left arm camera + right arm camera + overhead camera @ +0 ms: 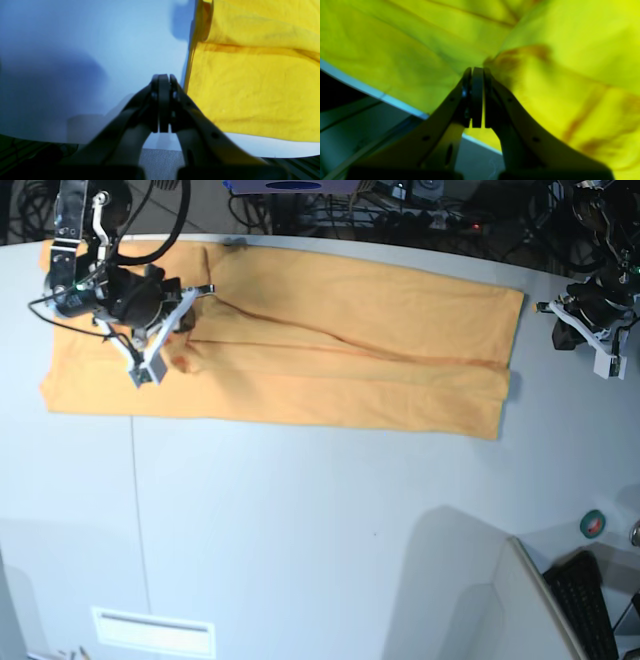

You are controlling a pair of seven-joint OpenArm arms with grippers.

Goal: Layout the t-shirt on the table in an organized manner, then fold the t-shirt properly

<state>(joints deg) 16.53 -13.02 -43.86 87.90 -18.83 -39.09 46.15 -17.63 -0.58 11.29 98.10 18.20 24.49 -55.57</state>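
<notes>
the t-shirt (330,345) lies flat at the counter's (320,530) 12 o'clock edge, long axis running 9 to 3 o'clock. the right gripper (170,330) is over its 9 o'clock end, jaws together; whether cloth is pinched is unclear. the left gripper (590,320), jaws together, is off the 3 o'clock end.

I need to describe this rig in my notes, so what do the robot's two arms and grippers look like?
Both arms are black with white brackets near the wrists and black cables trailing off. The left gripper and right gripper each have two dark, curved, tapering fingers with small round holes and flat black pads at the tips.
</notes>
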